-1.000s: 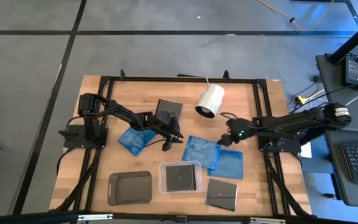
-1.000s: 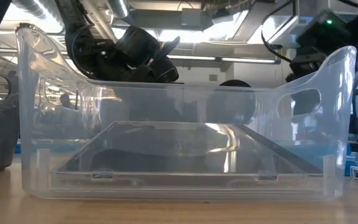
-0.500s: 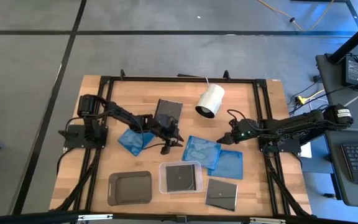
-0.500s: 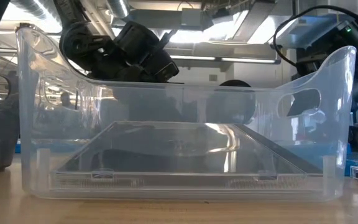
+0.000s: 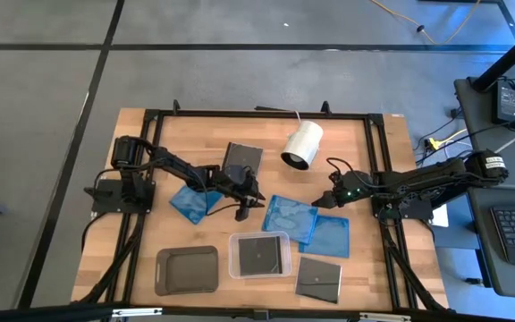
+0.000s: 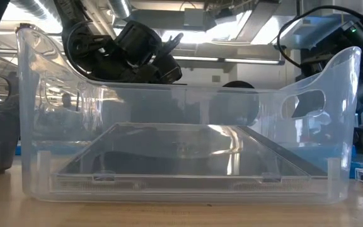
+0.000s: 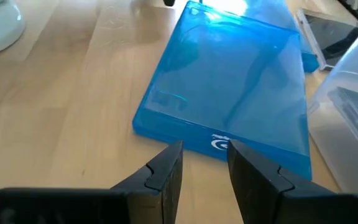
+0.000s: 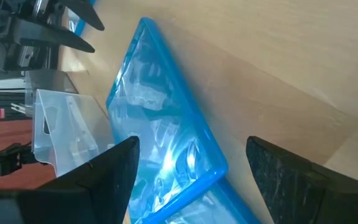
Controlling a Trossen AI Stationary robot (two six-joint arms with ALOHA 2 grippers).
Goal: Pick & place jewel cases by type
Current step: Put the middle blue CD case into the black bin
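Three translucent blue jewel cases lie flat on the wooden table: one at the left [image 5: 193,199], one in the middle [image 5: 289,215] and one beside it [image 5: 331,237]. One dark case [image 5: 241,158] lies at the far side and another [image 5: 318,278] at the near right. A third dark case [image 5: 260,253] rests in the clear tray [image 5: 234,268]. My left gripper [image 7: 204,155] points slantwise down at the middle blue case's [image 7: 229,87] left edge, its fingers a narrow gap apart with nothing between. My right gripper [image 8: 194,149] stands wide open over that case's right corner [image 8: 219,168].
A dark grey tray [image 5: 187,270] sits at the near left, next to the clear tray [image 6: 36,126]. A white cylinder [image 5: 304,145] lies on its side at the far middle. A black frame [image 5: 257,114] runs around the tabletop.
My right gripper has tipped a little flatter over the middle blue case, then kept still. No case has moved.
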